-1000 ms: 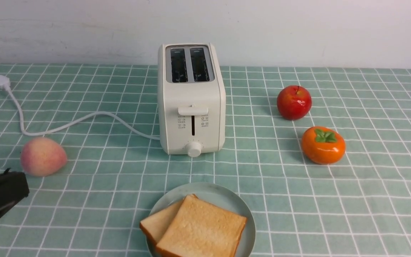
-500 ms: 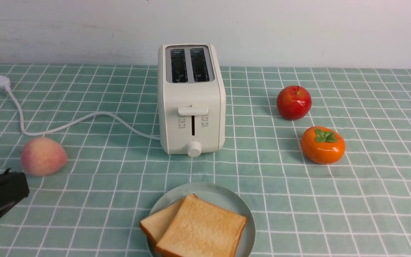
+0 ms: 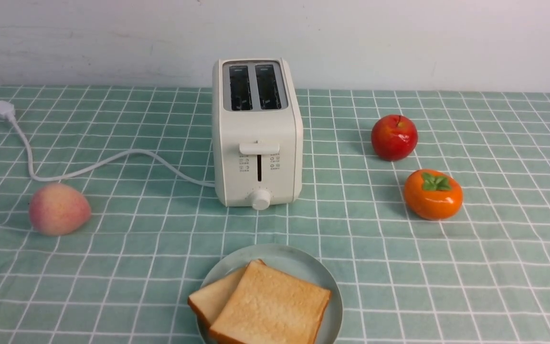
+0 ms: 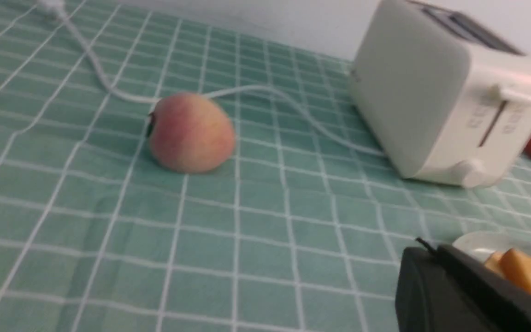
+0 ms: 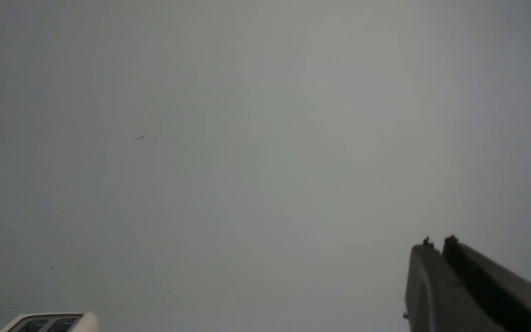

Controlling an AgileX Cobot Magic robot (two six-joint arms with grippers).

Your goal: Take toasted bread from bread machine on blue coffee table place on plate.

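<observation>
Two slices of toasted bread lie overlapping on the pale blue-green plate at the front middle of the teal grid-clothed table. The cream bread machine stands behind it, both slots dark and empty. In the left wrist view the toast and plate show behind my left gripper, which is shut and empty, low over the cloth; the bread machine is beyond. My right gripper is shut and empty, raised against the grey wall, with the bread machine's top at one corner.
A peach lies at the left, also in the left wrist view. The white cord and plug trail left of the toaster. A red apple and an orange persimmon sit at the right.
My left gripper has drawn back out of the front view's lower left; only a dark sliver remains at the corner. Toast, plate and toaster have not moved.
</observation>
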